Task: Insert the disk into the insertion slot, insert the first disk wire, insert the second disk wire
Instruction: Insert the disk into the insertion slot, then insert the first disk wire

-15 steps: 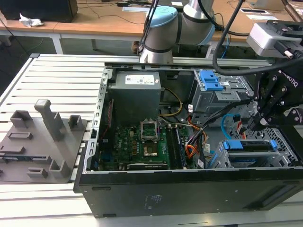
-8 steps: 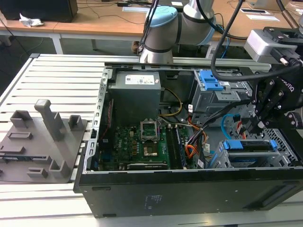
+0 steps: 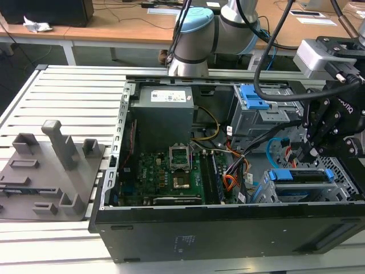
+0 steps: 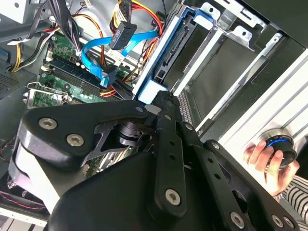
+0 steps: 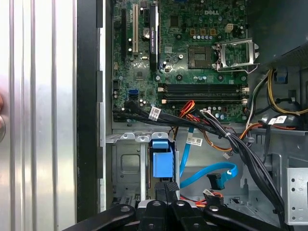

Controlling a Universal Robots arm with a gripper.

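Nearest in the exterior view runs the black sheet-metal side wall of the open computer case (image 3: 228,228). Just behind it, toward the exterior view's right, the insertion slot (image 3: 265,191), a light grey perforated drive-cage bay, holds the disk (image 3: 302,174) in its blue plastic carrier. The black gripper (image 3: 312,151) hangs right above the carrier's end. In the first wrist view its 2 fingers (image 5: 171,187) stand pressed together, clasping nothing, with their tips at the carrier's blue edge.

Beyond, the flat light-blue second disk wire (image 4: 94,57) loops free, its small dark plug hanging over the grey case floor. The red, orange, yellow and black first disk wire (image 4: 123,33) dangles beside it, its flat black plug loose. Farther back stands the taller grey cage with a blue latch (image 3: 254,100), then the arm's grey-and-blue base joint (image 3: 191,51).
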